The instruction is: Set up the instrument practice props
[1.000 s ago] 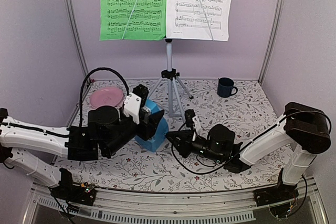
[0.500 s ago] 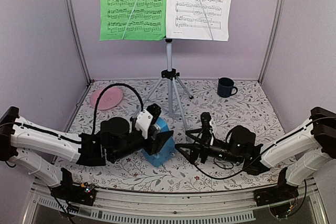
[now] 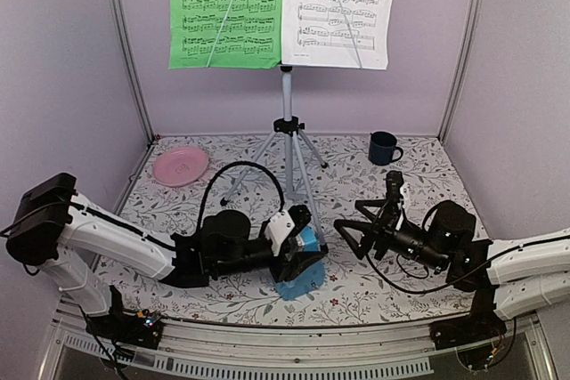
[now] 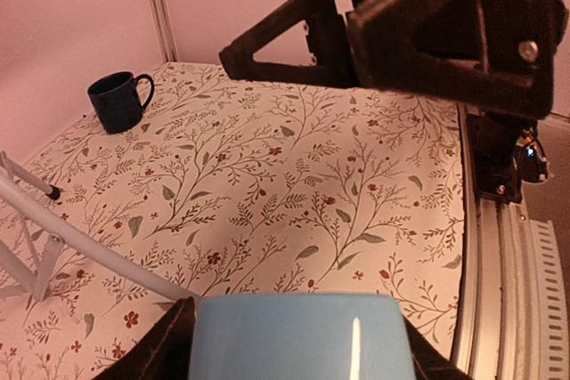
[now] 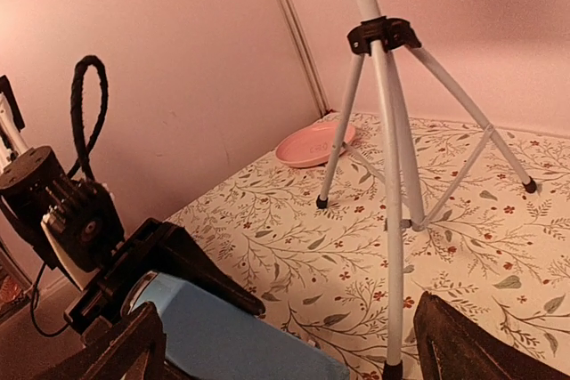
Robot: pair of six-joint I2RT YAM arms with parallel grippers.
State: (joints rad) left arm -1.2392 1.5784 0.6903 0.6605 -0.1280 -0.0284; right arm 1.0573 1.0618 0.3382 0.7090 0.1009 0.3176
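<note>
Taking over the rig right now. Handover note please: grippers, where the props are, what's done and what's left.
Left gripper: shut on the metronome, low near the front edge of the table. I can't tell whether the metronome touches the table.
Right gripper: open and empty, just right of the metronome, pointing toward it.
Music stand: upright at back centre, with the green page and white page side by side on it.
Done: the stand and pages look set.
Left: probably set the metronome down upright near the stand, then release it.
</note>
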